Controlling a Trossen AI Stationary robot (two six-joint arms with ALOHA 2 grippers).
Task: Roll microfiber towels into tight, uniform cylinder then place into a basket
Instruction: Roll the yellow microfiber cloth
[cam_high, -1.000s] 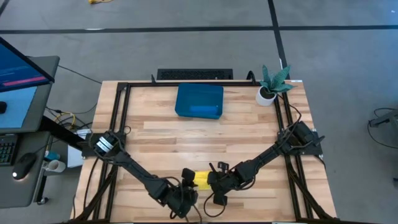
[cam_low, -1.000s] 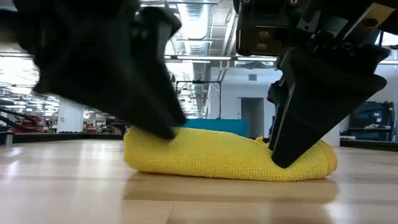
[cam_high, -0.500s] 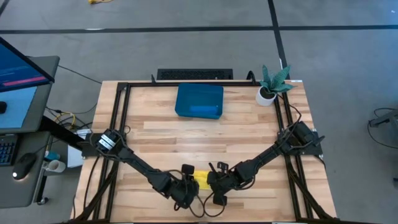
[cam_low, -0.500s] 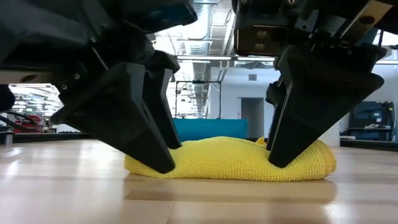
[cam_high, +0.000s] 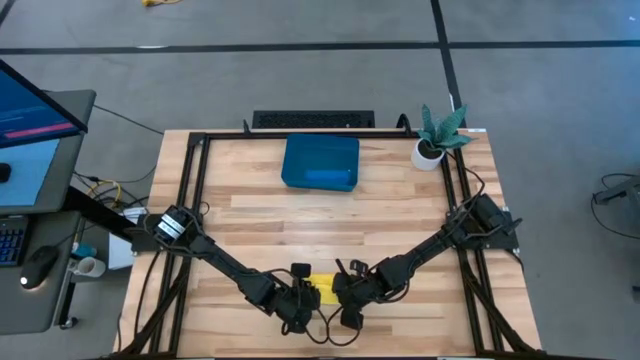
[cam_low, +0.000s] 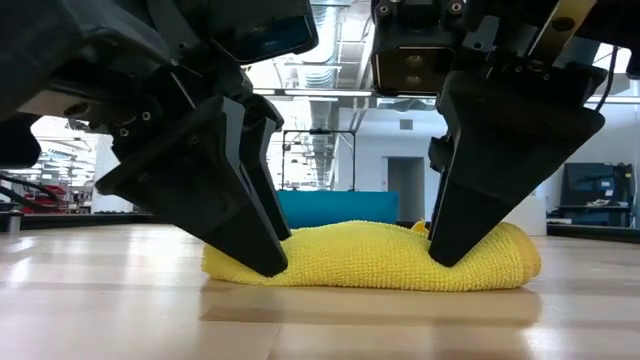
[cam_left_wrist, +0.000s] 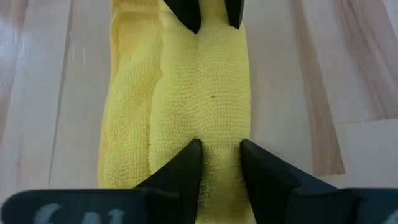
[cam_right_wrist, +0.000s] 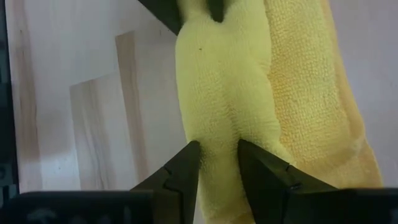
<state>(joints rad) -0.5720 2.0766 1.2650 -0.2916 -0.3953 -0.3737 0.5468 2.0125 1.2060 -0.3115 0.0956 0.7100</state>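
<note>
Yellow microfiber towel (cam_low: 370, 257) lies rolled on the table (cam_high: 400, 210) at the near edge, centred between the arms, long axis running left-right. Both grippers are on it, one per end: left gripper (cam_left_wrist: 219, 167) pinches the left end, right gripper (cam_right_wrist: 217, 163) the right end, each with its jaws closed on a ridge of cloth along the top of the roll. In each wrist view the other arm's fingertips show at the far end of the same roll, so the two grippers face each other along its axis.

Roll looks loose to me: a flatter flap of towel sits beside the main cylinder in both wrist views, not yet tucked in.

Teal basket (cam_high: 320, 161) is at the far side of the table, straight across from the roll and well apart from it. It is about centred, so neither arm is clearly nearer. Carry direction is away from the near edge, at right angles to the roll's axis.

Counts:
- yellow towels: one
- blue towels: one, a blue cloth (cam_high: 327, 177) in the basket
- baskets: one
- potted plant (cam_high: 437, 135): one, far right corner
</note>
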